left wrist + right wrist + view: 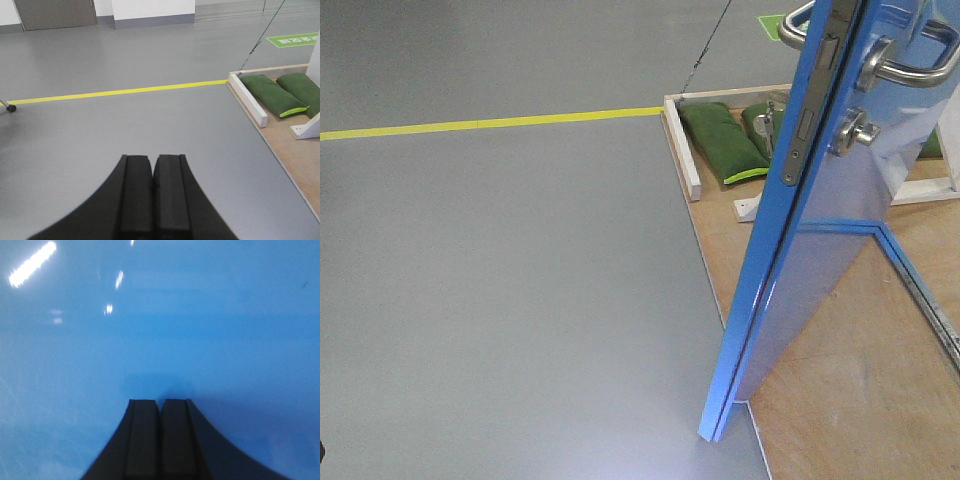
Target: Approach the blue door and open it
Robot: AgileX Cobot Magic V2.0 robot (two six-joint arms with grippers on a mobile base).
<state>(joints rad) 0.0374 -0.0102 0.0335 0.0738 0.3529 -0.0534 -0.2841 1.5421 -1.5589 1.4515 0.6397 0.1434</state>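
the grey floor [500, 300] fills most of the room, with a yellow line [490, 123] across it. the blue door [800, 290] stands tall on the right, on a wooden base [860, 370]. it is partly swung out, so its thin edge faces the front view and its bottom corner reaches over the floor. two green bags [720, 143] lie on the base behind it. up high on the door are the silver handle [910, 70], the long latch plate [810, 110] on the edge, and the round lock knob [855, 130] below the handle.

the right claw [160, 401] has its two fingers pressed together with nothing between them. it points straight at the flat blue face, which fills its whole view, so the door is right in front of it and very near. i cannot tell if it touches.

the left claw [152, 157] is also closed on nothing. it points at bare floor, with the bags off to its right and no door in its view.

so the right arm looks like the nearer one. i think a push straight ahead on the flat face would swing the door wider.
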